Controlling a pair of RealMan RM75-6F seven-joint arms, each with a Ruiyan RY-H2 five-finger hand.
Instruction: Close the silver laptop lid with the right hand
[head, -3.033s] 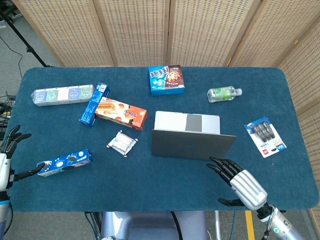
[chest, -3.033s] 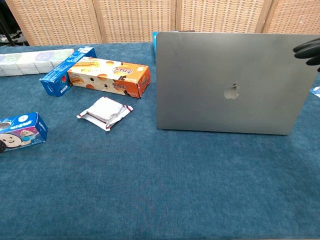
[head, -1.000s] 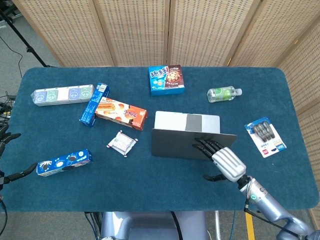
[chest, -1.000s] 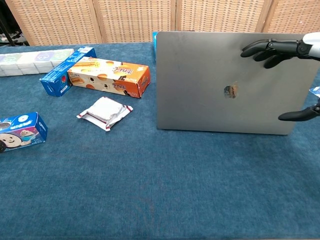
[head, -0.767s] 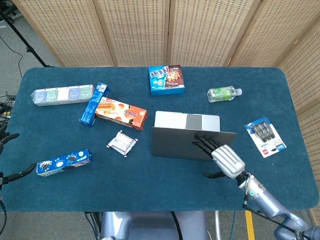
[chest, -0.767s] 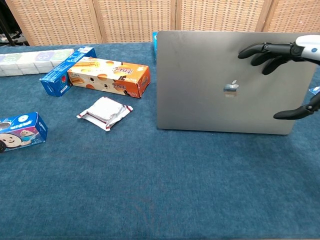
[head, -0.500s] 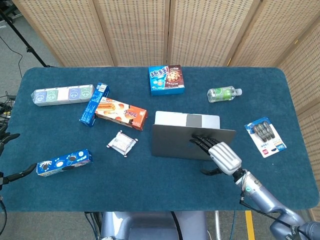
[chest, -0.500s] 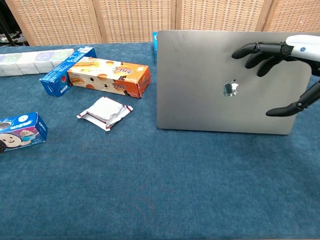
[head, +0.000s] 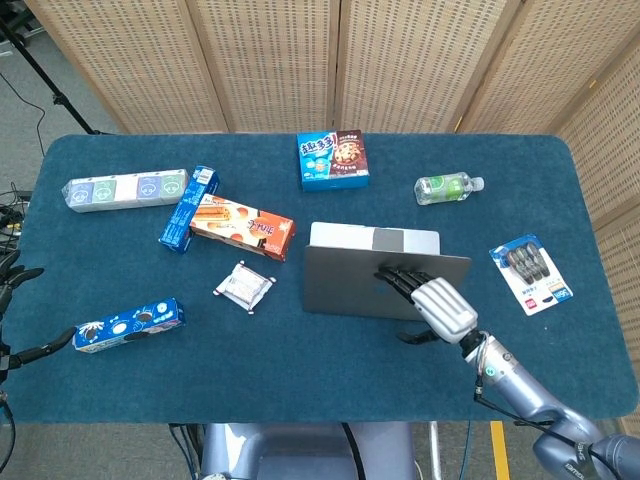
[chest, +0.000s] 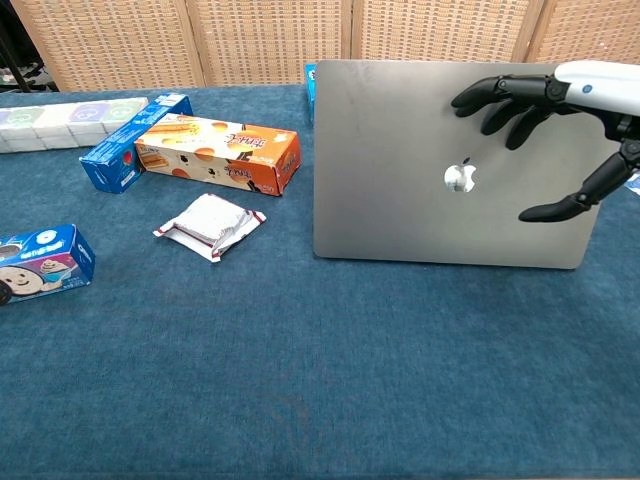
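Note:
The silver laptop (head: 345, 285) (chest: 400, 170) stands open near the table's middle, its lid raised with the back facing me. My right hand (head: 432, 303) (chest: 545, 120) lies against the back of the lid near its upper right, fingers spread, thumb lower down. It holds nothing. My left hand (head: 12, 310) shows only at the far left edge of the head view, fingers apart, beside a blue snack box (head: 128, 325) (chest: 38, 262) without touching it.
An orange box (head: 242, 226), a blue carton (head: 189, 207), a white pack (head: 125, 189) and a silver packet (head: 244, 287) lie left of the laptop. A blue-brown box (head: 332, 160) and a bottle (head: 445, 187) lie behind it. A pen pack (head: 530, 274) lies right.
My right hand has moved down and leftward to the back of the lid. The lid has tipped slightly farther away from me. My left hand has barely shifted.

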